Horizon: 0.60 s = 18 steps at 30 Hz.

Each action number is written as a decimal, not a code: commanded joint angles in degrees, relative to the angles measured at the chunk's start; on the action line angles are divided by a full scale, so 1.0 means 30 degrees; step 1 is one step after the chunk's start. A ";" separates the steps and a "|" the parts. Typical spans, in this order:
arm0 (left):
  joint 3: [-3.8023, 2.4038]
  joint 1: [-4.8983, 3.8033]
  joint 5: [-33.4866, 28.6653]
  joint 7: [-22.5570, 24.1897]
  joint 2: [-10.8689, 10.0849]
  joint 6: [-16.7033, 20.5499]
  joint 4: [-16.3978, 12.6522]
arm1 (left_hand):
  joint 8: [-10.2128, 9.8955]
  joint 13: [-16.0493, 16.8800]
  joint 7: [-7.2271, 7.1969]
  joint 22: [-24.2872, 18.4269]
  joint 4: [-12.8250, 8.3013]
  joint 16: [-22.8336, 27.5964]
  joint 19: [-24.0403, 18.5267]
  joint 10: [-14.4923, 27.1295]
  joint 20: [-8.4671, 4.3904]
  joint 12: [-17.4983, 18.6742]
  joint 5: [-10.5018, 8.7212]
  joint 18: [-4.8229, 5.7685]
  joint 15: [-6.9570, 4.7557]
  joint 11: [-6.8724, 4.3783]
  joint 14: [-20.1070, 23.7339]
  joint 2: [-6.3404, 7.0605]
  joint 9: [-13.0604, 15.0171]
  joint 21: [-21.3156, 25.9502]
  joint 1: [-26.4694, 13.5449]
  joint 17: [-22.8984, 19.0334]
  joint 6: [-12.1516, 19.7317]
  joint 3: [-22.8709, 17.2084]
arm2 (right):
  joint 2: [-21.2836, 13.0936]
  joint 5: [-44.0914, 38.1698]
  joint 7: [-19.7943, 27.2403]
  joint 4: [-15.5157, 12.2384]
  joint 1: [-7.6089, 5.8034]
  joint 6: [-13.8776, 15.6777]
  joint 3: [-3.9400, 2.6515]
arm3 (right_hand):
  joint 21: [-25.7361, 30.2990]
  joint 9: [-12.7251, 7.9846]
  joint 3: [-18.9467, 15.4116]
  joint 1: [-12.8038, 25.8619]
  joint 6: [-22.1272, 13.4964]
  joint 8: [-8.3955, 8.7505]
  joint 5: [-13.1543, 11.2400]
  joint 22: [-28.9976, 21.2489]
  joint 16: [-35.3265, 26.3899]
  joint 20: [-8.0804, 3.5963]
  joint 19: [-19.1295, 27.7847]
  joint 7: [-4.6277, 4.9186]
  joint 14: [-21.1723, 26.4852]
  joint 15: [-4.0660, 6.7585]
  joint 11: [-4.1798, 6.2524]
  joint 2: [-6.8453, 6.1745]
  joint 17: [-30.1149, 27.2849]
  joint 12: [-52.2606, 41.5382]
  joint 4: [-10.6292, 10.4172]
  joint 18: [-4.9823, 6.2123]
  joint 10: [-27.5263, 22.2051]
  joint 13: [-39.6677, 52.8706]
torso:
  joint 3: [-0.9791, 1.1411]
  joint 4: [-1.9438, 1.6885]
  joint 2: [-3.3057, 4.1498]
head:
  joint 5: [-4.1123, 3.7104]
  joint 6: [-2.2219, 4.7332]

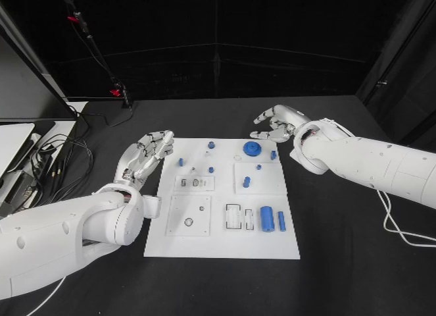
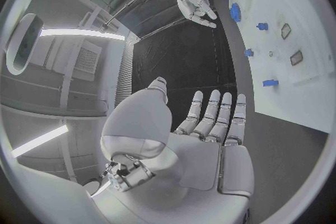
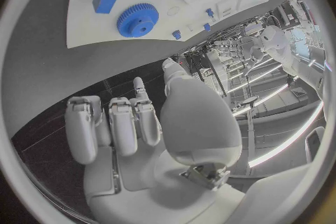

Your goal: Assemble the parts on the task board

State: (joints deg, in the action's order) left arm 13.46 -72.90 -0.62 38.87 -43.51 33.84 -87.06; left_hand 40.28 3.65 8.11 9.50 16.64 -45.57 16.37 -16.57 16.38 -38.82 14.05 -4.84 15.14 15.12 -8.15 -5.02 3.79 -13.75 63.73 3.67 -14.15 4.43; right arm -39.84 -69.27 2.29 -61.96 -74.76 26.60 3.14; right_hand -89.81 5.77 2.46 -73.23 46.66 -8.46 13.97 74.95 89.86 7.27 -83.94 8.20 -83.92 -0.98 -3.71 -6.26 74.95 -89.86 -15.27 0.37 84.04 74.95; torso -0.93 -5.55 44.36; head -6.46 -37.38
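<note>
1. Your task board [image 1: 227,243] lies flat in the middle of the black tabletop [image 1: 350,263], long side running from 12 to 6 o'clock in the head view.
2. On it, the blue gear [image 1: 252,149] sits toward 12 o'clock, with small blue pegs [image 1: 211,144] scattered beside it; the large blue cylinder [image 1: 267,218] and a thinner blue rod [image 1: 281,220] lie side by side toward 5 o'clock.
3. Your left robot hand [image 1: 148,153] sits at the board's 10 o'clock corner, just off its edge. Its fingers [image 2: 217,112] are stretched out straight and close together, palm empty, grasping nothing.
4. The left arm [image 1: 66,237] reaches in from 8 o'clock, forearm lying along the board's 9 o'clock side.
5. Your right robot hand [image 1: 279,122] hovers past the board's 1 o'clock corner, near the gear but apart from it. Its fingers [image 3: 119,123] are bent inward at the tips yet spread, holding nothing.
6. The right arm [image 1: 379,161] enters from 3 o'clock, angled across the tabletop.
</note>
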 commanded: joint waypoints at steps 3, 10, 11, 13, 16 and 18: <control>-0.0016 -0.0019 0.0109 0.4869 -0.0039 -0.0181 -0.0063 | -0.0096 0.0031 0.2983 0.0022 0.0014 -0.0045 -0.0025 -0.0004 -0.0044 -0.0022 0.0092 -0.0120 -0.0011 0.0001 0.0075 -0.0111 0.0006 -0.0093 0.0136 0.0026 0.0064 0.0082 | 0.0228 -0.0445 -0.0856 0.0226 0.0024 -0.1282 -0.0010 | -0.0062 0.0131 0.0432 -0.0220 -0.0220 -0.0420 0.1016 0.5017 0.0046 0.0219 -0.2018 0.0144 -0.2026 -0.0223 -0.0190 -0.0501 0.5017 -0.0048 0.0130 -0.0123 0.1988 0.5018 | -0.0019 0.0023 -0.0006 | -0.0006 -0.0003; -0.0016 -0.0018 0.0109 0.4926 -0.0083 -0.0130 -0.0083 | -0.0097 0.0032 0.2983 0.0020 0.0014 -0.0051 -0.0029 -0.0012 -0.0043 -0.0028 0.0099 -0.0121 -0.0011 0.0001 0.0072 -0.0124 0.0006 -0.0093 0.0149 0.0026 0.0066 0.0086 | 0.0318 -0.0899 -0.1385 0.0274 0.0081 -0.1995 -0.0011 | -0.0062 0.0320 0.0860 -0.0550 -0.0455 -0.0990 0.1411 0.5017 0.0046 0.0394 -0.2018 0.0322 -0.2026 -0.0423 -0.0463 -0.1122 0.5017 -0.0048 0.0064 -0.0123 0.1988 0.5018 | -0.0016 0.0028 -0.0007 | -0.0058 -0.0035; -0.0016 -0.0018 0.0109 0.4935 -0.0082 -0.0114 -0.0083 | -0.0097 0.0032 0.2983 0.0021 0.0015 -0.0052 -0.0028 -0.0013 -0.0043 -0.0029 0.0100 -0.0122 -0.0012 0.0001 0.0072 -0.0125 0.0006 -0.0094 0.0150 0.0026 0.0067 0.0087 | 0.0323 -0.1001 -0.1428 0.0266 0.0091 -0.2074 -0.0011 | -0.0062 0.0349 0.0919 -0.0643 -0.0477 -0.1074 0.1427 0.5017 0.0046 0.0421 -0.2018 0.0310 -0.2026 -0.0454 -0.0527 -0.1162 0.5017 -0.0048 0.0078 -0.0123 0.1988 0.5018 | -0.0010 0.0027 0.0002 | -0.0066 -0.0051; -0.0016 -0.0018 0.0109 0.4949 -0.0068 -0.0101 -0.0077 | -0.0098 0.0032 0.2983 0.0021 0.0015 -0.0052 -0.0027 -0.0013 -0.0043 -0.0029 0.0101 -0.0122 -0.0012 0.0001 0.0072 -0.0126 0.0006 -0.0096 0.0153 0.0026 0.0068 0.0089 | 0.0349 -0.1179 -0.1475 0.0278 0.0113 -0.2180 -0.0011 | -0.0062 0.0406 0.1018 -0.0801 -0.0502 -0.1235 0.1430 0.5017 0.0046 0.0463 -0.2018 0.0316 -0.2026 -0.0476 -0.0599 -0.1204 0.5017 -0.0048 0.0095 -0.0123 0.1988 0.5018 | -0.0006 0.0024 0.0013 | -0.0080 -0.0080; -0.0016 -0.0017 0.0109 0.4966 -0.0053 -0.0106 -0.0076 | -0.0098 0.0032 0.2983 0.0020 0.0015 -0.0053 -0.0029 -0.0013 -0.0043 -0.0030 0.0102 -0.0122 -0.0012 0.0001 0.0072 -0.0128 0.0005 -0.0094 0.0154 0.0026 0.0069 0.0090 | 0.0415 -0.1335 -0.1501 0.0323 0.0150 -0.2314 -0.0011 | -0.0062 0.0486 0.1124 -0.0982 -0.0464 -0.1453 0.1398 0.5017 0.0046 0.0484 -0.2018 0.0312 -0.2026 -0.0473 -0.0623 -0.1214 0.5017 -0.0048 0.0125 -0.0123 0.1988 0.5018 | -0.0012 0.0020 -0.0002 | -0.0140 -0.0113; -0.0016 -0.0016 0.0109 0.4979 -0.0047 -0.0113 -0.0073 | -0.0098 0.0032 0.2983 0.0020 0.0015 -0.0053 -0.0029 -0.0013 -0.0043 -0.0030 0.0102 -0.0122 -0.0012 0.0001 0.0072 -0.0128 0.0005 -0.0094 0.0154 0.0026 0.0069 0.0090 | 0.0462 -0.1502 -0.1527 0.0333 0.0182 -0.2423 -0.0011 | -0.0062 0.0526 0.1157 -0.1036 -0.0454 -0.1566 0.1356 0.5017 0.0046 0.0489 -0.2018 0.0318 -0.2026 -0.0469 -0.0632 -0.1221 0.5017 -0.0048 0.0117 -0.0123 0.1988 0.5018 | -0.0008 0.0031 -0.0009 | -0.0137 -0.0114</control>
State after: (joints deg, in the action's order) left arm 13.46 -72.89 -0.62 38.87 -43.69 33.83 -87.17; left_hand 40.28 3.65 8.11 9.50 16.63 -45.57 16.37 -16.57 16.37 -38.82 14.05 -4.84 15.14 15.12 -8.16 -5.24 3.79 -13.75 63.96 3.67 -14.15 4.43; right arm -38.55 -71.89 -1.39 -60.94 -74.15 21.31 3.13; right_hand -89.81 7.30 5.60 -75.81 45.70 -12.92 17.86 74.94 89.86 8.21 -84.03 9.15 -84.14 -2.06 -5.24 -10.16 74.94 -89.86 -14.82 0.39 84.14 74.94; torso -0.97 -5.48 44.32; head -6.82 -37.71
